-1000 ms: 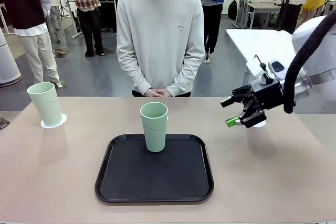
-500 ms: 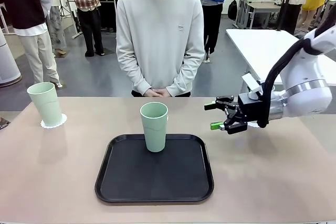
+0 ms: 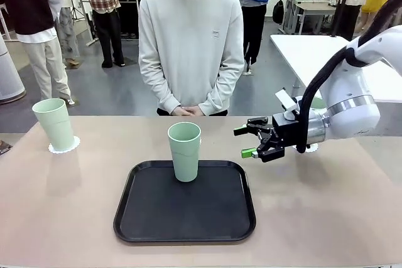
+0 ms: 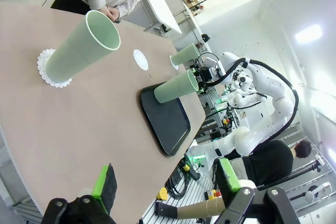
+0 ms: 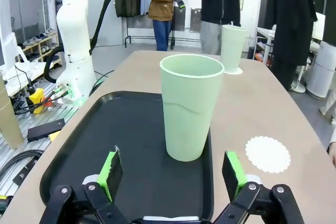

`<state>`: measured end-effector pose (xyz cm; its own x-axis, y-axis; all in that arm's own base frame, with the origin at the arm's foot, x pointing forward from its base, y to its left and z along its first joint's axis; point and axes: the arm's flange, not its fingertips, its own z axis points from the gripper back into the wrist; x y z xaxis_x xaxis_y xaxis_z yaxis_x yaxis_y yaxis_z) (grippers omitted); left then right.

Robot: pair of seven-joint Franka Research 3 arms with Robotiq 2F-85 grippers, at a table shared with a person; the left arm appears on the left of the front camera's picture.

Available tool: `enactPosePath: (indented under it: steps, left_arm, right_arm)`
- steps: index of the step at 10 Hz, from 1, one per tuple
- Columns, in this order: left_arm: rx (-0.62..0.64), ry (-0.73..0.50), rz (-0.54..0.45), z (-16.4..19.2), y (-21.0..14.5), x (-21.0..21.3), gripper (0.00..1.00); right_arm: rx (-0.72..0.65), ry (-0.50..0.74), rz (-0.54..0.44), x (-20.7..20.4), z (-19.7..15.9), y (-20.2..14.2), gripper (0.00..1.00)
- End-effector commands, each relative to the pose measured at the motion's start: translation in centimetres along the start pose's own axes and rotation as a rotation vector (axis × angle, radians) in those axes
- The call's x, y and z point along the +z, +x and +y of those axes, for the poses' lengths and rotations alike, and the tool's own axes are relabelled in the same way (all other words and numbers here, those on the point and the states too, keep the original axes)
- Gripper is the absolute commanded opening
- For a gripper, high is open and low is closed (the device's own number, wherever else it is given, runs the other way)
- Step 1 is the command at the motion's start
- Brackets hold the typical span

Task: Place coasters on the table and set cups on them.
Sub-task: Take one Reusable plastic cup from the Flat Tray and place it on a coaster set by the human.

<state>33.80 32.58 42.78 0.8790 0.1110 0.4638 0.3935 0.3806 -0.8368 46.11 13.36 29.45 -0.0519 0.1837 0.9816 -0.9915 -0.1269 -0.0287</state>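
Facing the tray cup (image 3: 184, 150) with jaws spread and empty, the right end effector (image 3: 251, 142) is positioned. Two cups are seated on their coasters (image 3: 64, 145); a bare coaster (image 5: 268, 153) remains on the desk (image 3: 314, 211).

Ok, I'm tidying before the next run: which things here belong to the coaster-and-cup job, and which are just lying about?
Job: tray cup; left cup on its coaster; empty coaster; third cup; table; open right claw.
Lying about: black tray; white table.
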Motion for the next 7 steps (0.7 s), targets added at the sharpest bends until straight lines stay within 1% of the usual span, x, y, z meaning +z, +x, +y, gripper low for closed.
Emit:
enactPosePath:
  steps: [1, 2, 3, 4, 5, 6, 7]
  left_arm:
    - [-0.003, -0.007, -0.001, -0.3, 0.0, 0.2, 1.0]
    - [-0.003, -0.007, -0.001, -0.3, 0.0, 0.2, 1.0]
    - [-0.003, -0.007, -0.001, -0.3, 0.0, 0.2, 1.0]
    - [-0.003, -0.007, -0.001, -0.3, 0.0, 0.2, 1.0]
    - [-0.003, -0.007, -0.001, -0.3, 0.0, 0.2, 1.0]
    - [-0.003, -0.007, -0.001, -0.3, 0.0, 0.2, 1.0]
    - [-0.003, -0.007, -0.001, -0.3, 0.0, 0.2, 1.0]
  right_arm:
    - [0.034, -0.001, -0.023, 0.1, 0.0, -0.2, 1.0]
    - [0.034, -0.001, -0.023, 0.1, 0.0, -0.2, 1.0]
    - [0.006, 0.0, -0.003, 0.1, 0.0, 0.0, 1.0]
    - [-0.023, -0.055, 0.005, -1.4, -0.6, -1.4, 1.0]
    - [-0.043, -0.084, 0.002, -3.3, -1.8, -2.7, 1.0]
    - [-0.082, -0.09, -0.019, -5.3, -3.2, -3.9, 1.0]
    - [-0.087, -0.092, -0.012, -6.5, -3.7, -4.7, 1.0]
